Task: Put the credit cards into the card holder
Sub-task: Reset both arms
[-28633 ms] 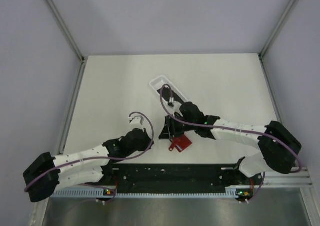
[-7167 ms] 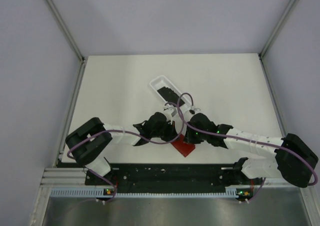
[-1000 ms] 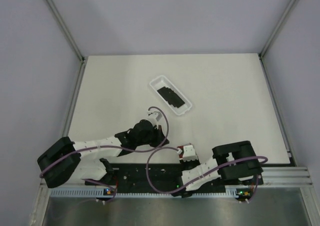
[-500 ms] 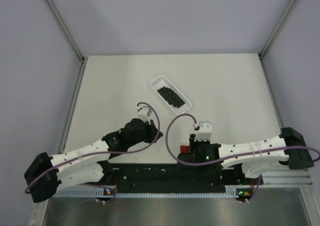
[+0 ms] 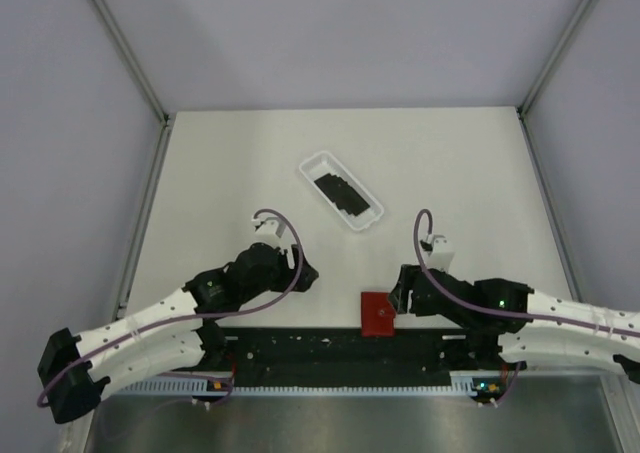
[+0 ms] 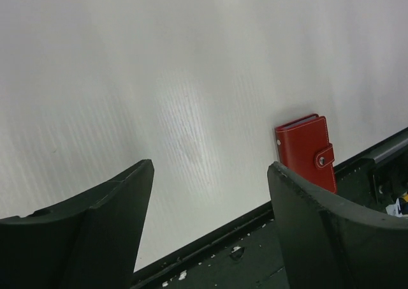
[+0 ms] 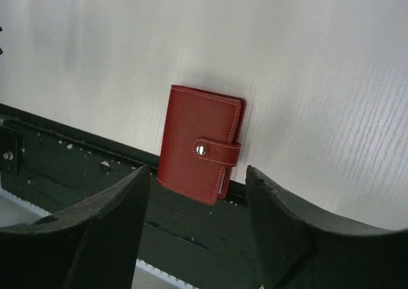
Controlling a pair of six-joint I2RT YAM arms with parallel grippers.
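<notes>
The card holder (image 5: 377, 313) is a red wallet, folded shut with its tab snapped. It lies at the table's near edge, its lower end over the black rail (image 5: 330, 348). My right gripper (image 5: 399, 298) stands open just right of it, touching nothing. In the right wrist view the card holder (image 7: 201, 150) sits beyond the gap of the right gripper (image 7: 197, 172). My left gripper (image 5: 303, 273) is open and empty, well left of the holder. The left wrist view shows the card holder (image 6: 307, 150) past the right finger of the left gripper (image 6: 211, 168). Black credit cards (image 5: 345, 195) lie in the tray.
A white oblong tray (image 5: 318, 162) sits slanted at mid-table, behind both grippers. The black rail (image 7: 76, 161) carrying the arm bases runs along the near edge. Metal frame posts (image 5: 120, 43) bound the table left and right.
The left gripper has gone from shut to open, and the right one has opened wider. The right arm has unfolded and drawn its gripper to the right, off the card holder, which now lies uncovered. The left gripper stayed in about the same place.
</notes>
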